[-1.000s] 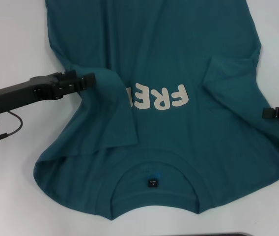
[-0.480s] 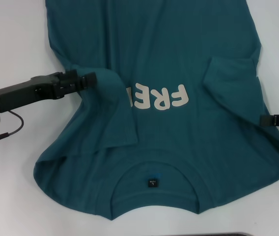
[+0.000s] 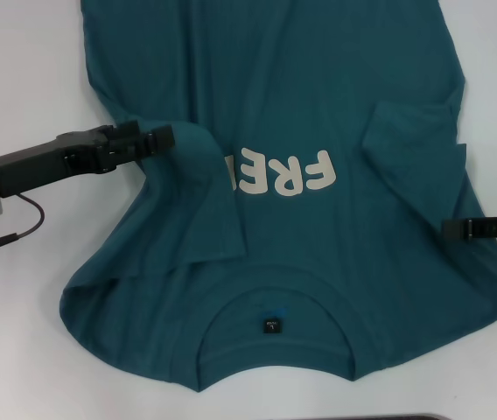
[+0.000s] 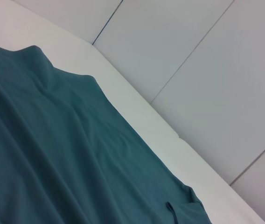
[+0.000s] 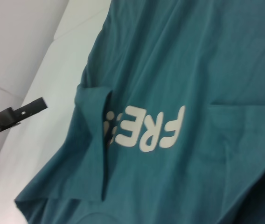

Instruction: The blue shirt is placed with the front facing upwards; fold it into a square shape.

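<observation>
The blue shirt (image 3: 318,87) lies front up on the white table, collar and black label (image 3: 271,325) nearest me. White letters (image 3: 288,173) cross the chest, and the folded-in left sleeve (image 3: 200,188) covers their left end. My left gripper (image 3: 165,136) sits at that sleeve's outer fold. In the right wrist view the left gripper (image 5: 41,102) stands a little apart from the cloth (image 5: 193,60). The right sleeve (image 3: 406,131) is also folded inward. My right gripper (image 3: 448,229) reaches in low over the shirt's right side. The left wrist view shows teal cloth (image 4: 53,154), white table and grey wall panels.
Bare white table (image 3: 30,332) lies left of the shirt and at both near corners. A black cable (image 3: 21,232) loops under the left arm. A dark edge (image 3: 362,417) runs along the table's front. Grey wall panels (image 4: 193,70) stand beyond the far table edge.
My right gripper has moved inward over the shirt's right side and slightly toward the collar. The left gripper and the folded sleeve have hardly shifted.
</observation>
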Tool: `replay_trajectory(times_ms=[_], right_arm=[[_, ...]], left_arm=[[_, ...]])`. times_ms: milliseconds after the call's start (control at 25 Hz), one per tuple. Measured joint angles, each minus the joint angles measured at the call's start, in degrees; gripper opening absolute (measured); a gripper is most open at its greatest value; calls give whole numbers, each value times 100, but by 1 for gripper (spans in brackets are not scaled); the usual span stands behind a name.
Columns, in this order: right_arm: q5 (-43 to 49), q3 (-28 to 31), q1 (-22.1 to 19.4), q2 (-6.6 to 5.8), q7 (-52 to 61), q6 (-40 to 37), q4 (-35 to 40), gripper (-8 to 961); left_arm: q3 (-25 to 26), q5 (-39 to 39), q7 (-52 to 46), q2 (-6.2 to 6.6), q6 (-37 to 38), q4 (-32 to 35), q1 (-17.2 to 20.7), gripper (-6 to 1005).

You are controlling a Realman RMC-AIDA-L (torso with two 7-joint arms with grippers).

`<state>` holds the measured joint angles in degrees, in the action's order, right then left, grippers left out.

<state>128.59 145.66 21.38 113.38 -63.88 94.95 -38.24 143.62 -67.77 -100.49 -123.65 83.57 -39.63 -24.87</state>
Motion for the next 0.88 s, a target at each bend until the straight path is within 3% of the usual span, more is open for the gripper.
replay_trajectory(times_ms=[80, 280, 360, 600, 880], right_arm=[[0, -6, 12, -7, 26, 71, -10, 36], [-40, 20, 26, -42, 46, 240, -40, 236], [-37, 12, 54, -47, 52, 243, -40, 485], [9, -143, 193, -30, 96, 226, 8, 636], [18, -214, 321, 15, 142, 197, 8, 630]], left_arm=[[0, -6, -5, 0, 0, 0, 0, 886], [0, -15, -9, 0, 0, 0, 0, 885], [0, -16, -7, 0, 0, 0, -9, 885], [0, -17, 9, -1, -2, 0, -38, 886], [0, -15, 12, -1, -8, 0, -52, 886]])
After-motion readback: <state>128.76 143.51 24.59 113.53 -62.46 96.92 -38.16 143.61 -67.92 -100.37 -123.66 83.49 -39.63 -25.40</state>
